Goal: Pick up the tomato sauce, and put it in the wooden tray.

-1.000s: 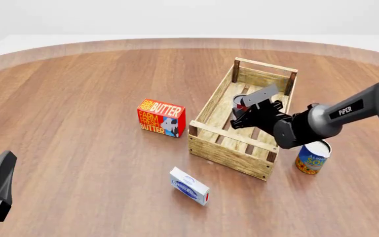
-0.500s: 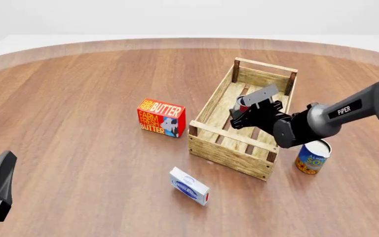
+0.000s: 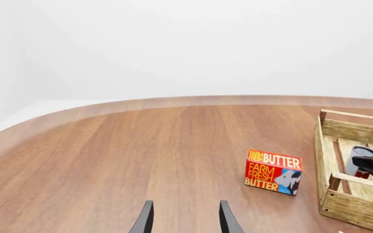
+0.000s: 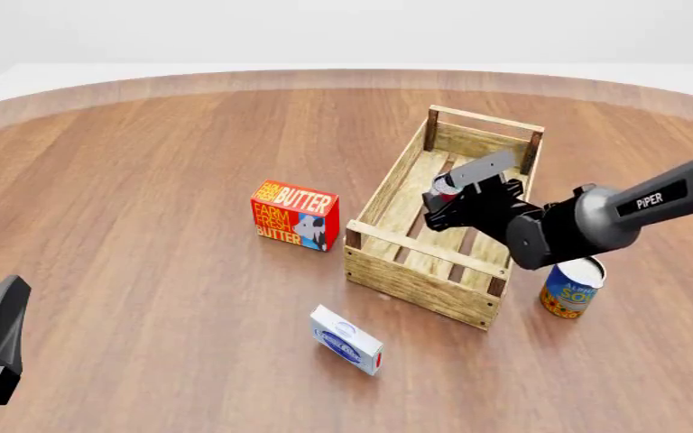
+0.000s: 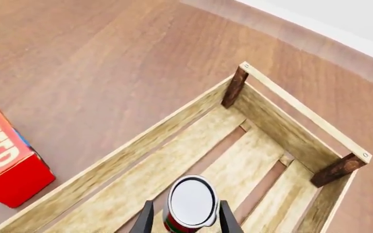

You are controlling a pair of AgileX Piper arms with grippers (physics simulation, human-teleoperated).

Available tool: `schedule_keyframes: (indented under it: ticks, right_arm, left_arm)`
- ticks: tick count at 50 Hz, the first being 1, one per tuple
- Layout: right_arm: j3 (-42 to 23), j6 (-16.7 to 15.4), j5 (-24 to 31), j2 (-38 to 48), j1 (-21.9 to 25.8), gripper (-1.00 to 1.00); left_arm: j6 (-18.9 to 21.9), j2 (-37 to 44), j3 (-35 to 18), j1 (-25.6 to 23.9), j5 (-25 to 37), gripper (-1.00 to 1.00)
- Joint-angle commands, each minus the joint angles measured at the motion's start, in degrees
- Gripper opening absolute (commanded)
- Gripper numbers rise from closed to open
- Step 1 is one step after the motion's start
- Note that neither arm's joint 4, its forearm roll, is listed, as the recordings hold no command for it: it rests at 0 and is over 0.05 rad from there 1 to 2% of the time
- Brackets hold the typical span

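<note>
Sitting between right gripper [image 5: 185, 222] fingers, tomato sauce [image 5: 190, 204].

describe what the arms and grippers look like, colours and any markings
The right arm is a dark grey, glossy rounded tube with white "PIPER" lettering on its side. The right gripper is black, with a flat grey plate above it. The left gripper has two slim, dark, tapering fingers. No cables show.
</note>
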Motion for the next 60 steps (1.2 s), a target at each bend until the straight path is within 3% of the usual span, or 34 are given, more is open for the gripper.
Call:
schedule_keyframes:
  ticks: [1,60]
  right_arm:
    - [2.2,0.2,-0.5,-3.0,-0.1,1.0]
    - [16.8,-0.4,-2.9,-19.7,-2.4,1.0]
  left_arm:
    - [0.0,0.0,0.0,0.0,0.0,1.0]
    - [0.0,0.0,0.0,0.0,0.0,1.0]
